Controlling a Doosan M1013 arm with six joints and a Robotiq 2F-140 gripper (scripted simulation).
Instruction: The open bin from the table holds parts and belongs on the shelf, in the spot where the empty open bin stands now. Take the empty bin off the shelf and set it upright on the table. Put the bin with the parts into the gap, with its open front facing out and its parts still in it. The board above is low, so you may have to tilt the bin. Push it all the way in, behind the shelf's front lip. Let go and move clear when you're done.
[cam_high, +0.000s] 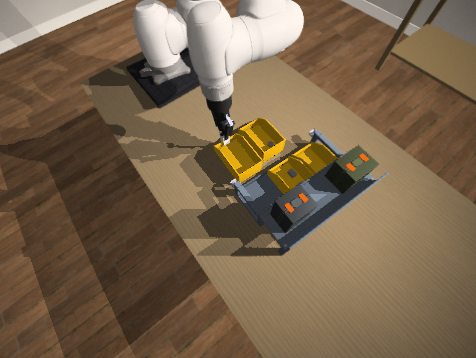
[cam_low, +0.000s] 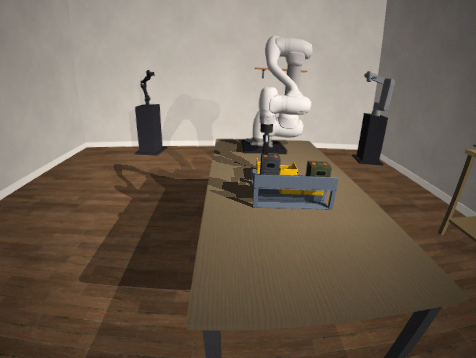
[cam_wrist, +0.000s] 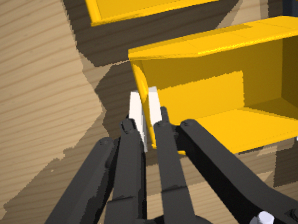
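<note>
My gripper (cam_high: 226, 137) is shut on the thin front wall of the empty yellow bin (cam_high: 239, 156), at the left end of the grey shelf (cam_high: 305, 197). In the wrist view the white fingertips pinch the bin's wall edge (cam_wrist: 141, 83), and the bin's inside (cam_wrist: 213, 106) holds no parts. The bin looks a little above the table, with its shadow beneath it.
Two more yellow bins (cam_high: 290, 173) (cam_high: 315, 155) sit in the shelf, one with a dark part. Two dark boxes with orange marks (cam_high: 294, 206) (cam_high: 352, 167) stand on the shelf's top. The robot's base (cam_high: 160, 75) is at the table's far end.
</note>
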